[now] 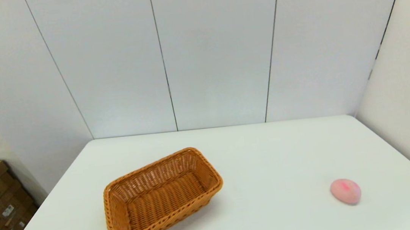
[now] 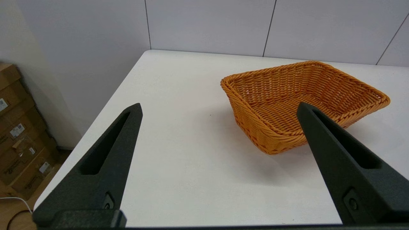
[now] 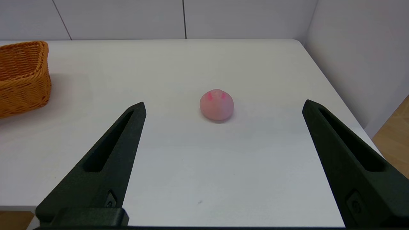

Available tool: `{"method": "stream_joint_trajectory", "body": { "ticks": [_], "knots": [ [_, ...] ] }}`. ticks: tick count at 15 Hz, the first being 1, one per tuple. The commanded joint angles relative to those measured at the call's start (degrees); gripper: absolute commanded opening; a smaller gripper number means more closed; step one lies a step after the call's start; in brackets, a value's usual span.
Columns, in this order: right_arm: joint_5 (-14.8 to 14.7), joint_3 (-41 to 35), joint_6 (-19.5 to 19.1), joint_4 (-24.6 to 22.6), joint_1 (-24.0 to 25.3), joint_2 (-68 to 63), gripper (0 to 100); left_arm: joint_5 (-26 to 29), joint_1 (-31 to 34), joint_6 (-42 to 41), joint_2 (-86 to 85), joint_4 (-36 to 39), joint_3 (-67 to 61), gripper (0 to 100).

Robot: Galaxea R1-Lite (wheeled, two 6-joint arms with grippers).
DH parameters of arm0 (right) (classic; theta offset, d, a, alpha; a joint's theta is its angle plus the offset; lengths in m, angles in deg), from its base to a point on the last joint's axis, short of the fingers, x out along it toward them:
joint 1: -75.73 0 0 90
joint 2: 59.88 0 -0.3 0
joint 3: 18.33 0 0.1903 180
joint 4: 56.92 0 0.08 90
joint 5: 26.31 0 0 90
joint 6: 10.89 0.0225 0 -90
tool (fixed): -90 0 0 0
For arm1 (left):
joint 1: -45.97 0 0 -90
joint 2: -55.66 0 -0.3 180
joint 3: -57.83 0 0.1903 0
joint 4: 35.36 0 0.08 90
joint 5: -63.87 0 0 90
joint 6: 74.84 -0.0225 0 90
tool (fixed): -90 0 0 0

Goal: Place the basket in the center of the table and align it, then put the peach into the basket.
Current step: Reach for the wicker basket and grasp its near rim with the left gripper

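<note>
Empty basket (image 1: 162,195) sits askew at the desk's (image 1: 270,154) 8 o'clock; peach (image 1: 345,191) at 4; left hand (image 2: 219,107) and right hand (image 3: 223,105) spread wide.

bare table (image 1: 271,161) lies between the skewed basket (image 1: 160,196) and peach (image 1: 345,191), well apart.

Orange woven basket (image 1: 162,195) — pink peach (image 1: 345,191)

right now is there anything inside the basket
No. The basket shows only bare woven floor and walls in the head and left wrist views. The peach lies apart on the table.
</note>
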Motion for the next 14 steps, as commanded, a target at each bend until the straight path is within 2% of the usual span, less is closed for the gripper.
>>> {"method": "stream_joint_trajectory", "body": {
  "ticks": [1, 5, 8, 10, 14],
  "knots": [
    [0.0, 0.0, 0.0, 0.0, 0.0, -0.1, 100, 0.0, 0.0, 0.0, 0.0, 0.0, 0.0, 100],
    [-0.1, 0.0, 0.0, 0.1, 0.0, -0.1, 100, -0.1, 0.0, -0.2, 0.0, 0.2, 0.0, 100],
    [-0.1, 0.0, 0.0, 0.1, 0.0, -0.1, 100, 1.7, -0.1, 0.2, 2.2, -3.3, 9.9, 100],
    [-0.1, 0.1, -0.2, 0.3, 0.0, -0.1, 100, 2.5, 0.0, 3.9, 13.9, -7.0, 20.3, 100],
    [-0.1, 0.1, -0.1, 0.1, 0.0, -0.1, 100, 2.9, 0.0, 15.7, 52.1, -17.3, 37.9, 100]
  ]
}}
